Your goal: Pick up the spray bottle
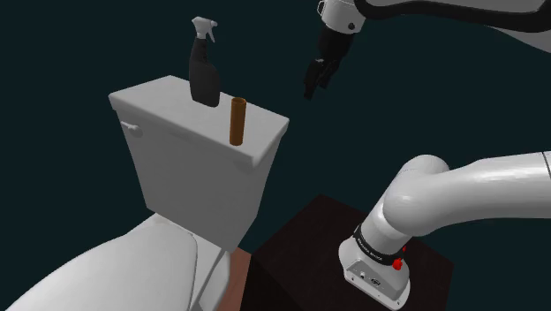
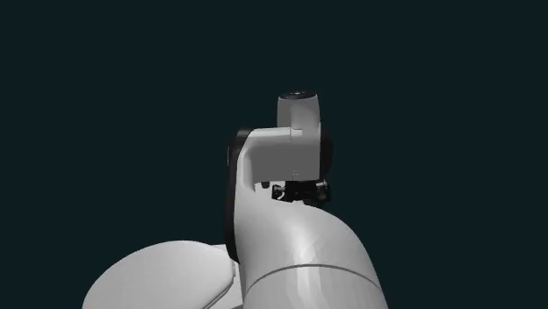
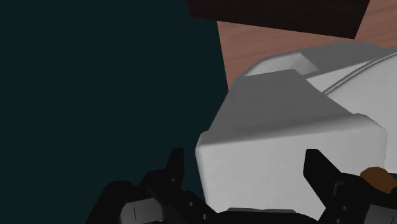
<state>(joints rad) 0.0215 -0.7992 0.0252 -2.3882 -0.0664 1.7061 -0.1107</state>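
Black spray bottle (image 1: 204, 72): standing upright, long axis vertical, on the toilet tank lid (image 1: 177, 110), upper left of centre in the shoulder view. I am watching the gripper (image 1: 313, 84) hovering to its right, well apart, fingers spread, empty. Brown tube (image 1: 237, 121) standing between them, lower.

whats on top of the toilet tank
Two things stand upright on the tank lid, apart: a black spray bottle with a grey trigger head and a brown cylinder. The lid covers the tank's inside, which cannot be seen.
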